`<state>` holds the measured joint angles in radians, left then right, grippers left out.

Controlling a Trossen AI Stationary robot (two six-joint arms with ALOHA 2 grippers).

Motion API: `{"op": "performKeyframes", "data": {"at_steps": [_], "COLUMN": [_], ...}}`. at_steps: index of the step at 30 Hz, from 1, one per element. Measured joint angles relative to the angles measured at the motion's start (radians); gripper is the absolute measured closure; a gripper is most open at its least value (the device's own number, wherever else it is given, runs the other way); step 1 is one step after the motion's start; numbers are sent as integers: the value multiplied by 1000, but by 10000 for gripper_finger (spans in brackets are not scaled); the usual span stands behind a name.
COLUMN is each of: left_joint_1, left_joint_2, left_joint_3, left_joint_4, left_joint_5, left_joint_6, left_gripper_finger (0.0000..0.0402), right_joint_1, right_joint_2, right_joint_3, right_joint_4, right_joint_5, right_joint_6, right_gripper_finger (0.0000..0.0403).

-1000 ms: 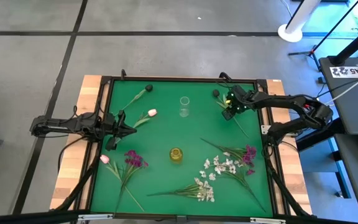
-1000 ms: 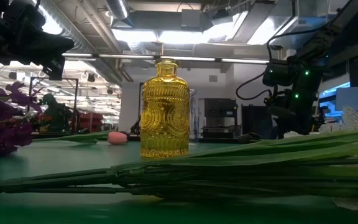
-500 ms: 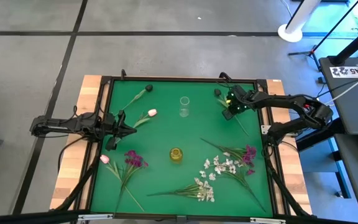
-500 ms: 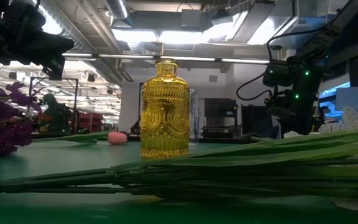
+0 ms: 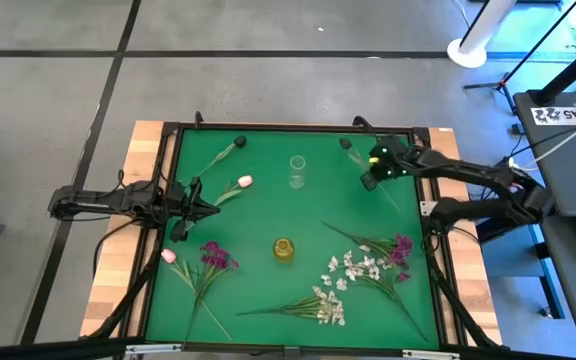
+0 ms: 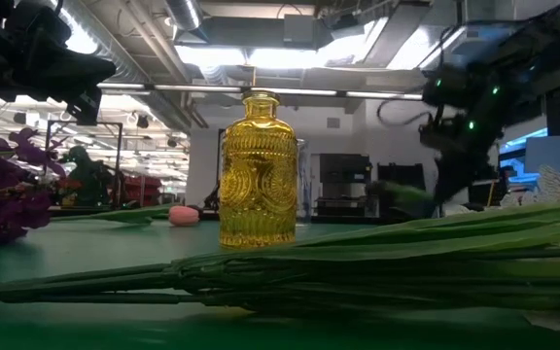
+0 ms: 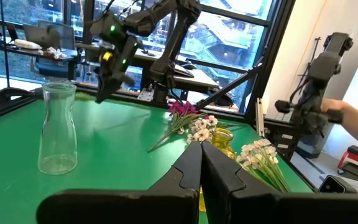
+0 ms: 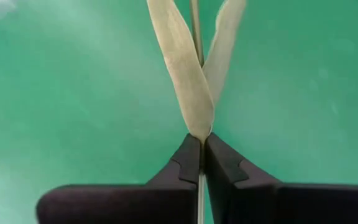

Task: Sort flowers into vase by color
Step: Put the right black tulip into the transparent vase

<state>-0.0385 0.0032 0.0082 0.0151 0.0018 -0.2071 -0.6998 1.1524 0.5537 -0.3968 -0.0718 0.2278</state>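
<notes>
Meanwhile, on the green table [image 5: 258,230], taken left to right from the yellow bottle [image 5: 283,249]: far to its left, left gripper [image 5: 200,208] idle near the table's edge with fingers pressed together on nothing, just beside a pink tulip [image 5: 244,181]; nearer, down to the left, magenta cluster [image 5: 215,255] and second pink bud [image 5: 168,256] lying flat; straight beyond the bottle, clear glass vase [image 5: 296,171] upright and empty; below and right of the bottle, white sprays [image 5: 353,268] and another magenta cluster [image 5: 400,246] spread on the mat; far up to the right, right gripper [image 8: 201,163] pinched shut on the thin stem of a dark-bud flower [image 5: 346,144], just under two pale leaves [image 8: 194,68], bloom lifted just inside the table's far edge.

Judged light and limp, these artificial stems; likely to droop and swing from a single pinch; petals soft, easily crushed; best held on the bare stem, midway or just below the leaves, never on the head; glass vase probably tippy under a sideways nudge.
</notes>
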Motion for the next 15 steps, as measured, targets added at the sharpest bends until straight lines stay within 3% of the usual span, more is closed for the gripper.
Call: {"op": "performKeyframes", "data": {"at_steps": [6,15], "left_joint_1": [0,0], "left_joint_2": [0,0], "left_joint_3": [0,0], "left_joint_4": [0,0], "left_joint_5": [0,0], "left_joint_6": [0,0], "left_gripper_finger": [401,401], "right_joint_1": [0,11], "right_joint_2": [-207,-379], "right_joint_3": [1,2], "right_joint_4": [100,507], "right_joint_5": [-96,-249], "right_joint_6": [29,64], "right_gripper_finger": [398,399]}}
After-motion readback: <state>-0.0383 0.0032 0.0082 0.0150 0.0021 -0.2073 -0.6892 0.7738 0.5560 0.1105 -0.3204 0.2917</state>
